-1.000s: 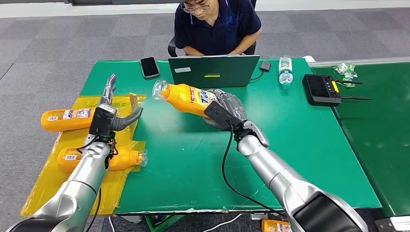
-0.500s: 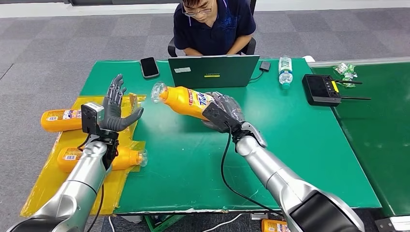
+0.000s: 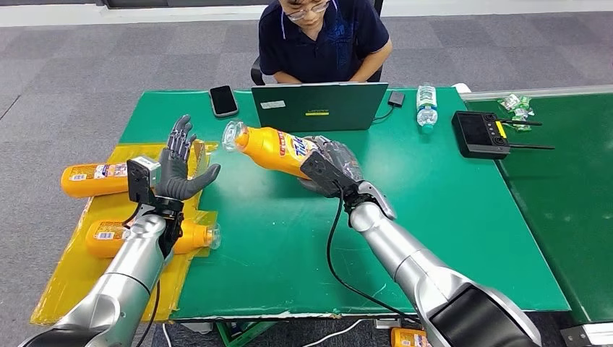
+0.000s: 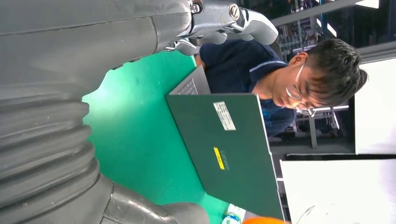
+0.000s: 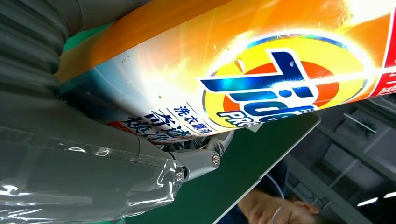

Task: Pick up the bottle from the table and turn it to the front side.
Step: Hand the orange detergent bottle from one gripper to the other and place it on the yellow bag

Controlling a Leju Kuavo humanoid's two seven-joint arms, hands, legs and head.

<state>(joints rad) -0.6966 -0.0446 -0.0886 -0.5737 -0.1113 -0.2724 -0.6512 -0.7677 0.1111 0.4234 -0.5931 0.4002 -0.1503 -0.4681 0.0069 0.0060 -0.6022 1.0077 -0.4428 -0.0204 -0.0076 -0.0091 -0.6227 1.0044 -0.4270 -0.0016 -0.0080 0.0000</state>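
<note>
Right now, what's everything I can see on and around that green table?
Held bottle: one, orange, in the right hand above the table.
Lying bottles: two, orange, on the yellow sheet.
Yellow sheet: one, table's left end.
Laptop: one, dark green, far edge.
Phone: one, black, left of laptop.
Water bottle: one, clear, right of laptop.
Controller: one, black, neighbouring table.
Table: one, green.
Person: one, seated behind laptop.
Left hand: fingers spread, holding nothing.
Right hand: grips the held bottle.
</note>
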